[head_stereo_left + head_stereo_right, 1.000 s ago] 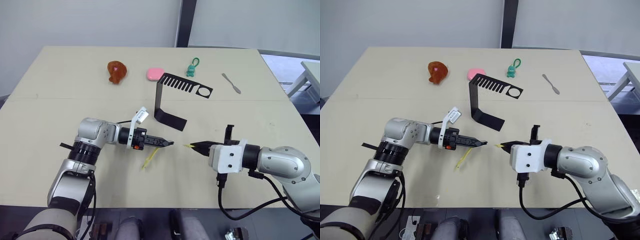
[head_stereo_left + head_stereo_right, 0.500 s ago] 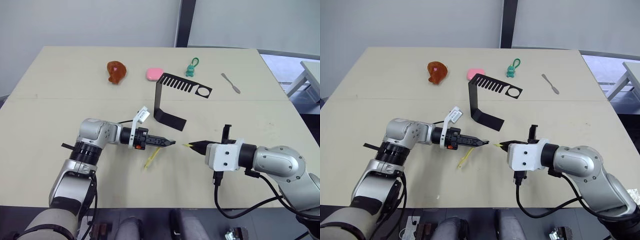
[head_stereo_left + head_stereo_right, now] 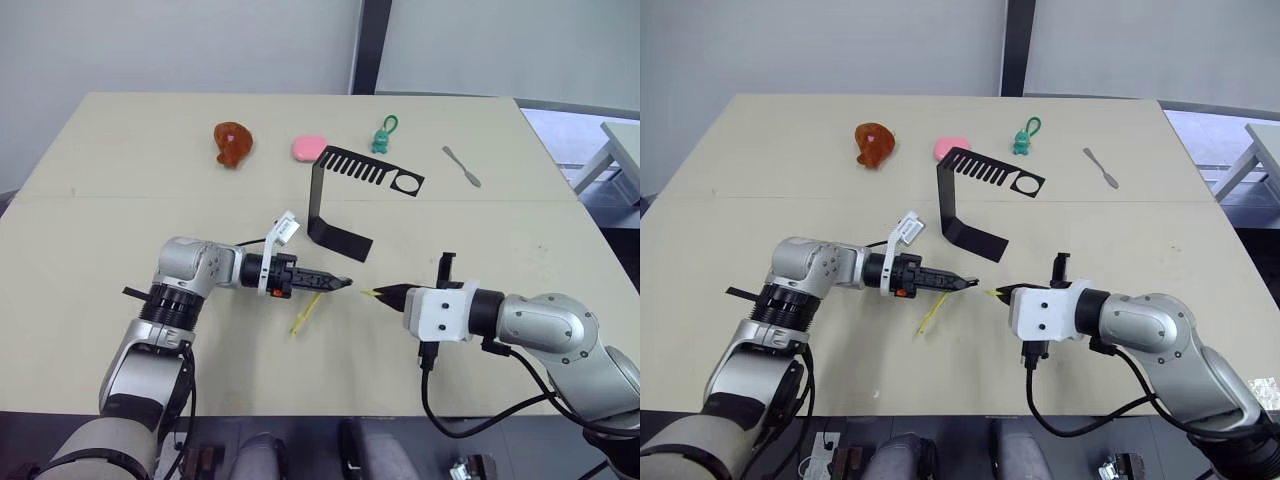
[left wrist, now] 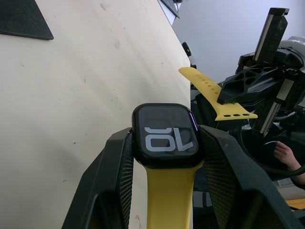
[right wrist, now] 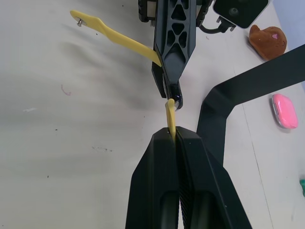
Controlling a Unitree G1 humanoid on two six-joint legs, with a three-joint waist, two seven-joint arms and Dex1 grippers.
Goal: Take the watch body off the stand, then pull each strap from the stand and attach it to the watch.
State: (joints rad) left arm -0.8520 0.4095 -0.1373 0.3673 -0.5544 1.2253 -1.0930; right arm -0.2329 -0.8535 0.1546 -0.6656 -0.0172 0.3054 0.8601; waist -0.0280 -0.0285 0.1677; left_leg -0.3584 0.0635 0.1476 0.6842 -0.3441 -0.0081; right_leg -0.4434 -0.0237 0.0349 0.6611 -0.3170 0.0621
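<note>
Watch body (image 4: 164, 135) sits pinched in my left tool (image 3: 340, 283), screen toward the wrist cam, w/ the first yellow strap (image 3: 303, 316) already on it and hanging down to the counter (image 3: 120, 200). Right tool (image 3: 385, 294) is pressed together on the second strap (image 5: 170, 114), only a short yellow end poking out toward the watch. Stand (image 3: 345, 200) is bare, behind and between the two arms, well apart from both.

Step in hand, as I read it: slide the second strap into the free slot of the case. In the right wrist view the strap tip looks just beside the left tool's tip, prob not seated yet; can't tell if it touches.

To do it well I'd keep the left tool dead steady and move the right only. Strap end needs to line up w/ the slot, entering sideways along the groove, not head-on. Grip is close to the tip, so it shouldn't buckle much. Slow approach, small corrections. Main risk: pushing off-axis and twisting the case in the left grip.
</note>
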